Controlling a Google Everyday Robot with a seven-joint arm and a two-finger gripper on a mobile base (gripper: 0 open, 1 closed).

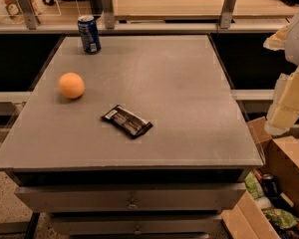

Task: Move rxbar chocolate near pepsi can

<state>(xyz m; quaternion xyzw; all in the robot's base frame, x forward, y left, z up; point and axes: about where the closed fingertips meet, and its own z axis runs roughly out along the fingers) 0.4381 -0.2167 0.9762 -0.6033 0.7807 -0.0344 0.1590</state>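
Note:
The rxbar chocolate (127, 121) is a flat black wrapper with white print. It lies at an angle on the grey table (179, 93), a little left of the middle and towards the front. The pepsi can (89, 34) stands upright at the table's far left corner, blue with a silver top. My gripper (285, 108) hangs at the right edge of the view, off the table's right side and above the cardboard box. It is well away from the bar and holds nothing that I can see.
A round orange fruit (71, 85) sits on the left side of the table, between the can and the bar. An open cardboard box (284, 183) with clutter and a dark can (269, 184) stands on the floor at the lower right. A railing with posts (107, 6) runs behind the table.

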